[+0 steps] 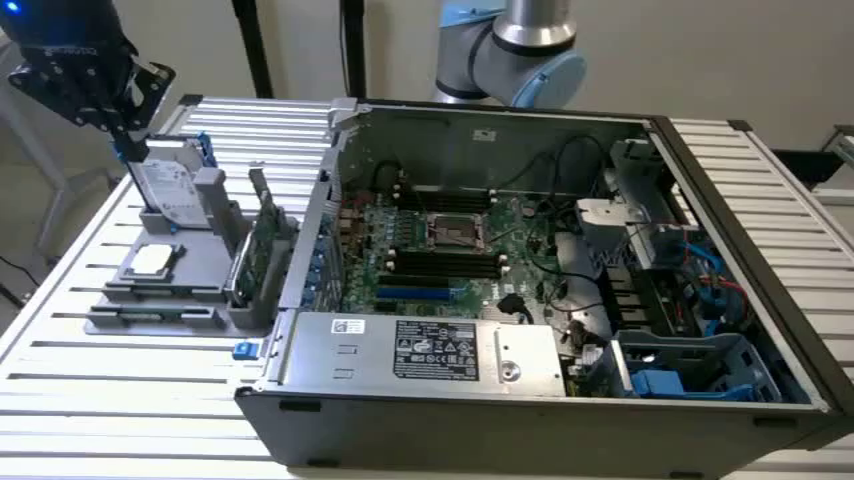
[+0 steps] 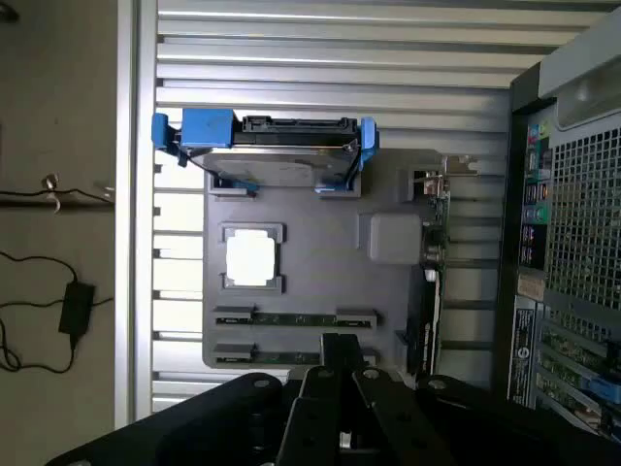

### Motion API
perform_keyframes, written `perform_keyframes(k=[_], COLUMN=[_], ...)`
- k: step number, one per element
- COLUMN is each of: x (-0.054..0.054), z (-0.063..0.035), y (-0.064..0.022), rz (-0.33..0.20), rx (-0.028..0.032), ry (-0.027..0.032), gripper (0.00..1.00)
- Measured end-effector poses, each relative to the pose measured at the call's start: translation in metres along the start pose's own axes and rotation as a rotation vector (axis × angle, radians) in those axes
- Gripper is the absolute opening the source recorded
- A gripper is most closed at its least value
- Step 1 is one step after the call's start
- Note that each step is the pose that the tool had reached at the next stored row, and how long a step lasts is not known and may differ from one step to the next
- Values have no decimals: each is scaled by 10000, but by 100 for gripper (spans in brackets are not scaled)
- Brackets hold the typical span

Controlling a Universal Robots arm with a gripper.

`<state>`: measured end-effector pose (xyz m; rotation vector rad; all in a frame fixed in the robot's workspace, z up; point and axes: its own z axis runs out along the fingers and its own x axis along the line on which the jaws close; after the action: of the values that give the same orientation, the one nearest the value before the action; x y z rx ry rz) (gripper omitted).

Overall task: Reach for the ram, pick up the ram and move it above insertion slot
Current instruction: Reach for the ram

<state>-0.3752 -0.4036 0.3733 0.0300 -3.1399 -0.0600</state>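
Mostly metal and moulded plastic make up the scene. A ribbed aluminium desk carries a flat grey plastic tray and, just beside it on the exterior view's right, an open steel computer case with a perforated back panel. Inside the case lie a green motherboard and a silver boxed power supply bearing a label.

On the tray, a silver hard drive stands on edge in a blue plastic caddy. A square, pale processor lies flat in a recess. A wide green expansion card stands upright along the side nearest the case.

The ram is a long, thin, dark green strip lying in a narrow slot of the tray between two grey end clips, next to the processor. A second stick of the same shape lies parallel in the next slot, by the tray's outer edge.

The black, angular gripper hangs high over the tray, in front of the hard drive, apart from the ram. In the wrist view the gripper's dark tip overlaps the second stick. The gripper is closed, and nothing is seen in its hold.

Bare slats lie open around the tray's front and outer sides. The expansion card and the case wall close in the remaining side.
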Motion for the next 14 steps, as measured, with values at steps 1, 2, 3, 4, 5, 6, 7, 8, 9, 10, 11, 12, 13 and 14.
perform_keyframes(k=[1,2,3,4,5,6,7,8,9,10,11,12,13,14], x=[0,0,0,0,0,-1,-1,-1,-1,-1,-2,-2,-2,-3], z=[0,0,0,0,0,0,0,0,0,0,0,0,0,-2], y=[0,0,0,0,0,0,0,0,0,0,0,0,-1,-19], rz=[0,0,0,0,0,0,1,0,0,0,0,0,1,-1], rx=[0,0,0,0,-1,0,0,0,0,0,0,0,0,-5], ry=[0,-1,-1,-1,-1,-1,0,0,0,-1,-1,0,0,2], gripper=[11,11,11,11,11,11,11,11,11,11,11,11,11,11])
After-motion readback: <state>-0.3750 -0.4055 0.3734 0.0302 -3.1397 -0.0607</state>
